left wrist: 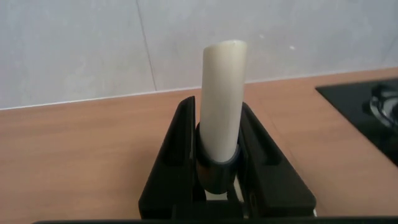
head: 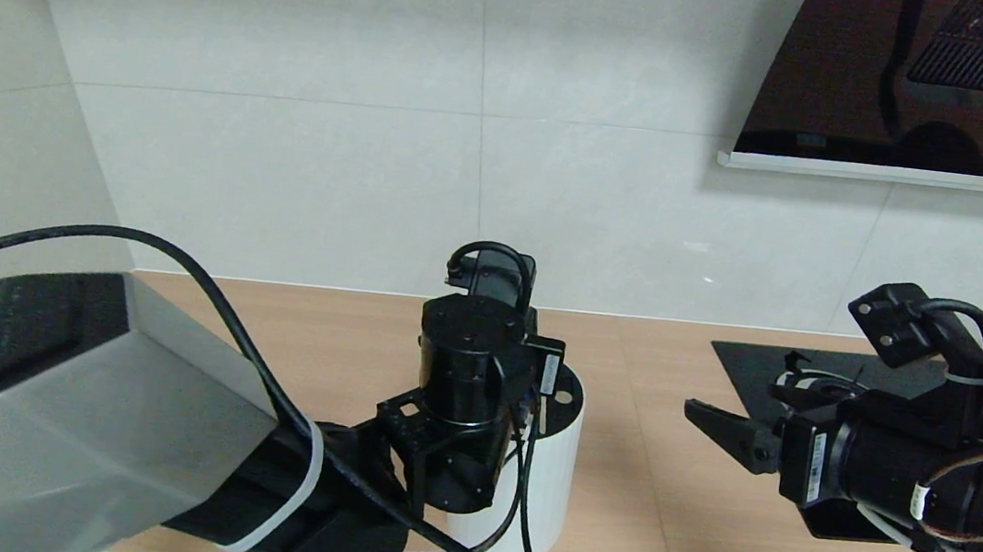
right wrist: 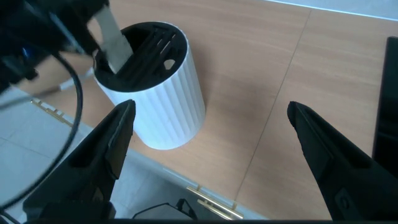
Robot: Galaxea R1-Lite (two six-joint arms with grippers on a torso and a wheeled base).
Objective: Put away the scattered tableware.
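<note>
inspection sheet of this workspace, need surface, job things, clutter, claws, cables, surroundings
surface: light wooden counter
job's things: white ribbed holder with a black slotted top, near the counter's front edge; cream-handled utensil, its flat end seemingly at the holder's top
clutter: nothing seen
claws: left claw shut on the utensil, above the holder; right claw open and empty, above the counter beside the holder
cables: black cable loops over the left arm, held by a white strap
surroundings: tiled wall behind; black cooktop on the counter's right; hood above it
</note>
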